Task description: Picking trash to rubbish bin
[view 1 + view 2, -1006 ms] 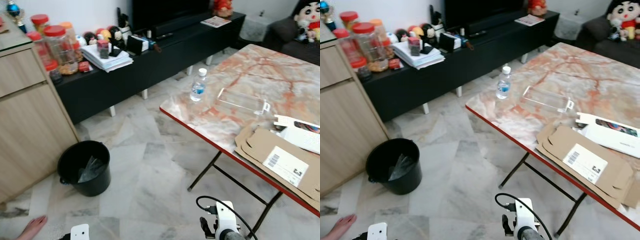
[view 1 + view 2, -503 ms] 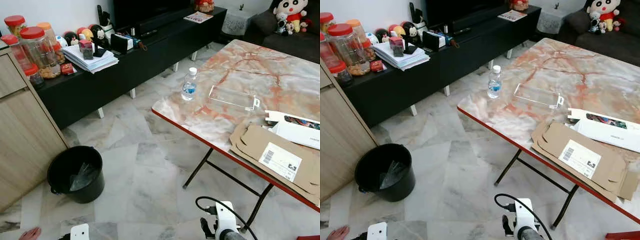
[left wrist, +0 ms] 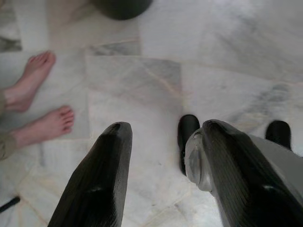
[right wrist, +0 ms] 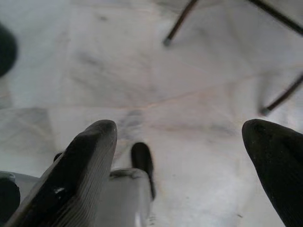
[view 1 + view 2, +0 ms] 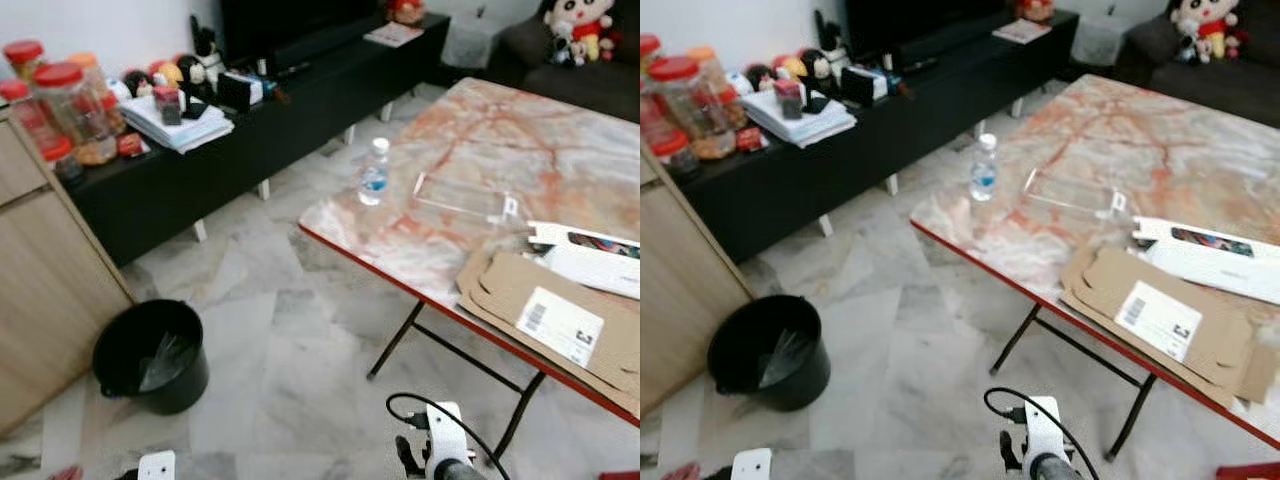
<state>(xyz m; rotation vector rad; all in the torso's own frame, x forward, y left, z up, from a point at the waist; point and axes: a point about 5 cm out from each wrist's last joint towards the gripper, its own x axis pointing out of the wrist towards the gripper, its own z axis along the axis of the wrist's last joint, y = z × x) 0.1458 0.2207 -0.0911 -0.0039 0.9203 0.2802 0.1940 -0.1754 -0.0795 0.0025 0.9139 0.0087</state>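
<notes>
Left wrist view: the left gripper (image 3: 158, 156) hangs with jaws open and empty over the floor (image 3: 142, 85), near two bare feet (image 3: 35, 109). The right gripper (image 4: 184, 156) is wide open, empty too. Bin (image 5: 150, 355) stands far left; bottle (image 5: 373, 173) and cardboard (image 5: 560, 320) are on the bench (image 5: 480, 160) to the right.

- The left arm hangs low at the robot's left side; its white wrist housing (image 5: 158, 466) shows at the lower edge of the head view.
- The left gripper (image 3: 158, 142) points down at the floor, its two long black fingers (image 3: 102, 179) spread with a clear gap between them, holding nothing.
- The right arm hangs low too, its white wrist housing (image 5: 443, 452) carrying a looped black cable.
- The right gripper (image 4: 182, 142) also points down, its black fingers (image 4: 83, 165) set wide apart and empty.
- The robot's black feet (image 3: 188, 137) show below the left gripper.
</notes>
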